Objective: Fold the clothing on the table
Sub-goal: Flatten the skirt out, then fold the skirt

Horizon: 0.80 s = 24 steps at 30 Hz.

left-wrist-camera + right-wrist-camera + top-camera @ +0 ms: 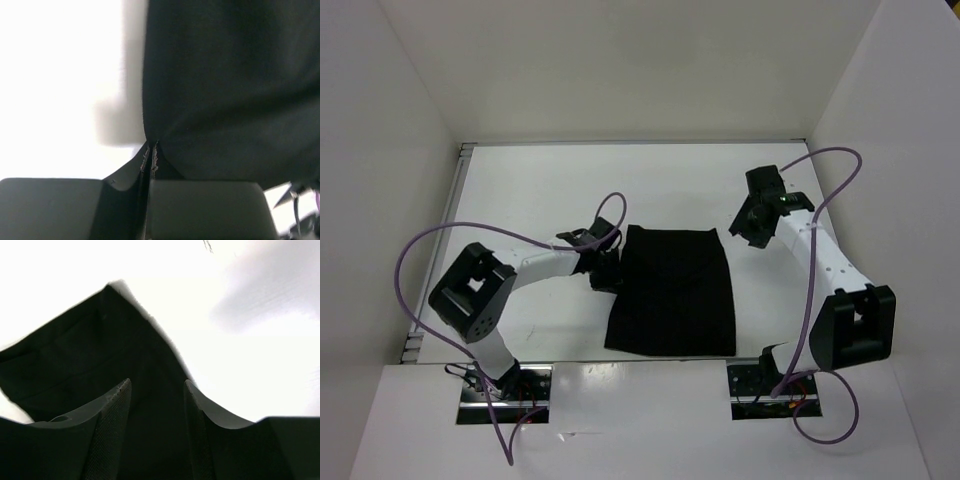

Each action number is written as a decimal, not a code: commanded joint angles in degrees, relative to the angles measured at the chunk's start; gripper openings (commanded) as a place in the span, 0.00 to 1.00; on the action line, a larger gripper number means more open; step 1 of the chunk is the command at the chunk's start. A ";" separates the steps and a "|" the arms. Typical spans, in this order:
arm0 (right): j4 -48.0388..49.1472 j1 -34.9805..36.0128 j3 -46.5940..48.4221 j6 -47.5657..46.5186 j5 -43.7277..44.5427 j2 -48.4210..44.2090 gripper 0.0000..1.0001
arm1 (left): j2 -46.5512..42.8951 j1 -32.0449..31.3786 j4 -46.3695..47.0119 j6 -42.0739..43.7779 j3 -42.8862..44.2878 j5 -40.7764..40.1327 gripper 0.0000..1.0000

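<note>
**Top external.** The black garment lies flat at mid-frame on the white table. It is roughly rectangular, and its lower edge is near the arm bases. The left gripper sits at the upper part of the garment's left edge, touching it. The right gripper is just beside the garment's upper right corner; contact cannot be told from here. A purple cable loops off the left arm.

**Left wrist.** The two fingers are pressed together at lower centre. The garment's edge runs down into the seam between their tips, so the gripper is closed and pinching fabric. The cloth fills the right of the frame, and bright table fills the left.

**Right wrist.** The fingers stand apart with nothing clamped. The garment lies beneath and between them, its corner pointing to the upper left of the frame. White table fills the right side.
</note>
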 commanded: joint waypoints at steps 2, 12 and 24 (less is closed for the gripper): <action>-0.50 2.88 5.62 -5.15 0.33 4.16 0.50 | -6.07 2.14 -9.79 -2.06 -0.73 -10.11 0.00; 2.05 13.61 15.28 -10.71 1.99 19.71 0.47 | -3.36 5.13 -10.32 -0.74 2.52 -9.77 0.12; 2.57 14.76 21.01 -11.76 9.55 32.47 0.40 | -5.03 8.99 -10.32 0.40 2.52 -6.78 0.18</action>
